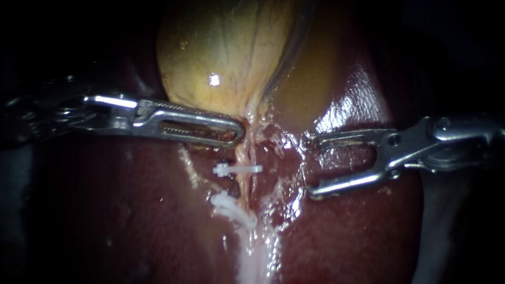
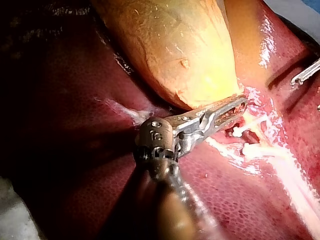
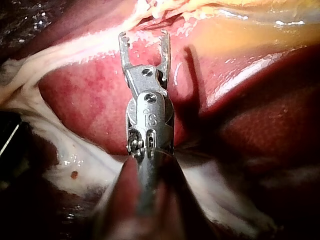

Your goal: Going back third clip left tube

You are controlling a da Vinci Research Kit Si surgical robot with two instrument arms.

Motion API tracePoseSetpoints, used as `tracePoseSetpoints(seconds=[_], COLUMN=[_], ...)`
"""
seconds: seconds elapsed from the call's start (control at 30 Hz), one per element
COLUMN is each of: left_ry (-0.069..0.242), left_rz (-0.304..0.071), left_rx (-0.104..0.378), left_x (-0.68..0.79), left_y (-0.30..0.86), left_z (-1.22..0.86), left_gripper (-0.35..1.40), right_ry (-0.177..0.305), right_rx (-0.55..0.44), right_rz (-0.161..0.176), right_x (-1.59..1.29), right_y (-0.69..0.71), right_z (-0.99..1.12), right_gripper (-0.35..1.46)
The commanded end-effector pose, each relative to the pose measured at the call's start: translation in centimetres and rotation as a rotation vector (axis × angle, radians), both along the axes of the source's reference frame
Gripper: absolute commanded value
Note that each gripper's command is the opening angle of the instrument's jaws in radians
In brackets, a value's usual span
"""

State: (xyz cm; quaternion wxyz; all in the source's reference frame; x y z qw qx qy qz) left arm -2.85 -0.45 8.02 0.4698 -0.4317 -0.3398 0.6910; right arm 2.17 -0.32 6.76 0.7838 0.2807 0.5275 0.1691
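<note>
Backing out looks like the step in hand, so what matters is R instrument (image 1: 311, 166) vs the left tube (image 1: 243, 155). Your R instrument's jaws stand wide apart w/ nothing between them; its wrist view shows the same empty gap over bare liver (image 3: 90, 100). The tips point at the tube from the endoscope view's right, near it but apart, w/ a strip of wet tissue between. The tube runs top to bottom in that view, from the gallbladder (image 1: 221, 52) neck downward. Your R shaft lies roughly crosswise to it, so a straight pull along the shaft, toward the view's right, should take the jaws directly away from the tube w/o sweeping along it.

Clips: an upper clip (image 1: 236, 169) sits across the tube, and a lower white lump (image 1: 231, 206) sits further down. That lump may be two clips close together, but I can't separate them here, so I can't say which is the third.

L instrument (image 1: 239, 131) comes in from the left, jaws clamped on the gallbladder at its neck, just above the upper clip. It is the nearer of the two to the clips. Judgement: hold L steady, and watch that R's lower jaw doesn't snag tissue as you withdraw.
</note>
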Motion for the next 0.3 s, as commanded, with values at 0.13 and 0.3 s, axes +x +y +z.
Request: tracePoseSetpoints(seconds=[0.13,0.3], left_ry=[0.001,0.001], left_rz=[0.001,0.001], left_rx=[0.000,0.000], left_x=[0.02,0.02], left_y=[-0.01,-0.01], left_z=[0.00,-0.01], left_gripper=[-0.35,-0.35], right_ry=[0.001,0.001], right_rx=[-0.005,-0.004], right_rz=[-0.002,-0.001], right_x=[0.00,0.02], right_y=[0.00,0.00], right_z=[-0.01,-0.03], right_gripper=[0.49,0.49])
